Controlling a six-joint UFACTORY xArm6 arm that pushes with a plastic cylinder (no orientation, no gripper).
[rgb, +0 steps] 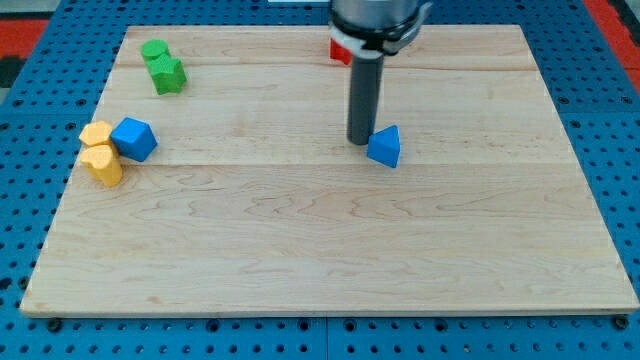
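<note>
My tip (360, 139) rests on the wooden board (320, 230), just left of a blue triangular block (385, 147) and touching or nearly touching its left edge. Behind the rod, near the view's top, a red block (340, 51) is partly hidden by the arm. Far off at the view's left sit a blue cube-like block (133, 138) and two yellow blocks, one (96, 133) above the other (103, 164), packed close together.
Two green blocks, one (154, 50) and a star-like one (168, 75), sit at the board's upper left corner. A blue pegboard surface (620, 150) surrounds the board on all sides.
</note>
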